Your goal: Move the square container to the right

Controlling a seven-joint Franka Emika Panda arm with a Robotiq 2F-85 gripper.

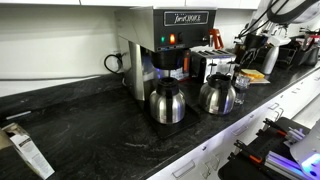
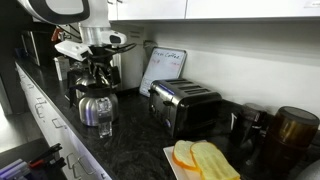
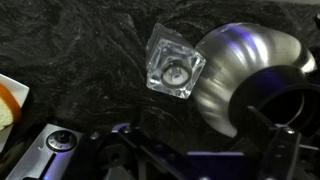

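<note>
The square container (image 3: 175, 68) is a small clear box standing on the black counter, close beside a round steel carafe (image 3: 245, 80). It also shows in an exterior view (image 2: 104, 125), in front of that carafe (image 2: 96, 102). My gripper (image 3: 200, 150) hovers above the counter, near the carafe and short of the container. Its dark fingers stand apart at the lower edge of the wrist view with nothing between them. In one exterior view the gripper (image 2: 96, 70) (image 1: 242, 65) hangs over the carafe.
A second steel carafe (image 1: 167, 102) sits under the coffee maker (image 1: 165, 45). A toaster (image 2: 185, 106) stands further along the counter. A flat yellow-orange item (image 2: 205, 158) lies on a white plate. The counter's front edge (image 2: 60, 130) is close by.
</note>
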